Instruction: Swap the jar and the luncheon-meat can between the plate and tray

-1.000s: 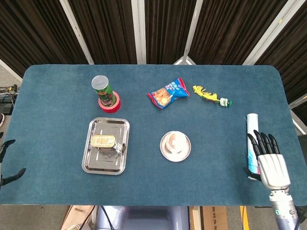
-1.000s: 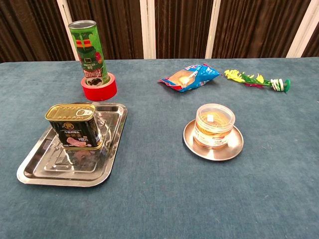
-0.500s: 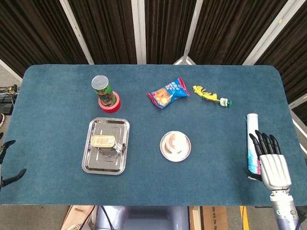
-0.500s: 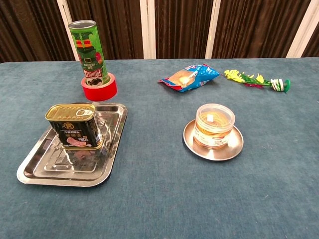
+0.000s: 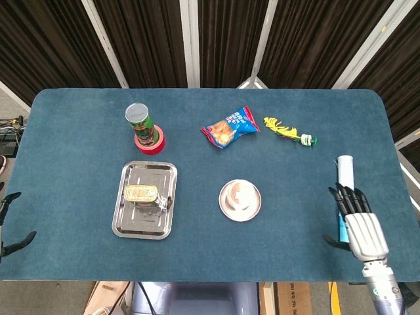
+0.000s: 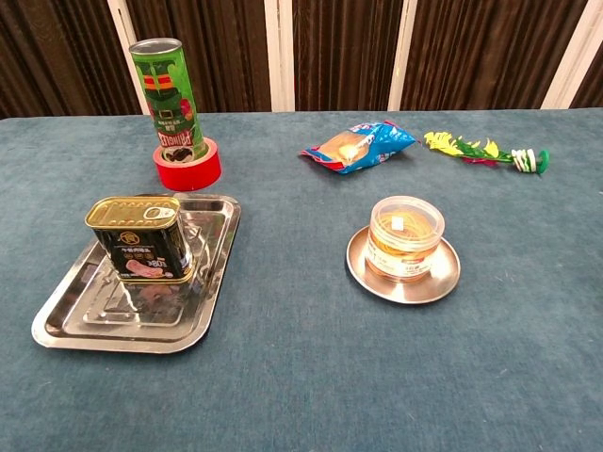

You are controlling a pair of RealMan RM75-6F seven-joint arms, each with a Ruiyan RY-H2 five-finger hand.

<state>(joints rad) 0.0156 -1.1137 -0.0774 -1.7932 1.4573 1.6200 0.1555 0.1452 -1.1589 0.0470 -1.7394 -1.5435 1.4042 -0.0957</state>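
The luncheon-meat can [image 5: 142, 193] [image 6: 139, 239] stands in the steel tray [image 5: 125, 222] [image 6: 85, 320] at the left. A clear jar [image 5: 239, 193] [image 6: 405, 237] with a pale lid sits on the small round plate [image 5: 227, 210] [image 6: 443, 280] near the middle. My right hand [image 5: 358, 223] hovers at the table's front right, fingers apart, holding nothing, far from the jar. My left hand [image 5: 9, 223] shows only as dark fingertips over the left table edge, spread and empty. Neither hand appears in the chest view.
A green tube can [image 5: 139, 121] [image 6: 170, 99] stands in a red tape roll [image 5: 151, 142] [image 6: 188, 168] behind the tray. A snack bag [image 5: 229, 128] [image 6: 359, 145] and a yellow-green toy [image 5: 287, 130] [image 6: 482, 150] lie at the back. A white tube [image 5: 344, 177] lies by my right hand.
My right hand has shifted left and toward the front edge, covering more of the white tube. Nothing on the table has moved.
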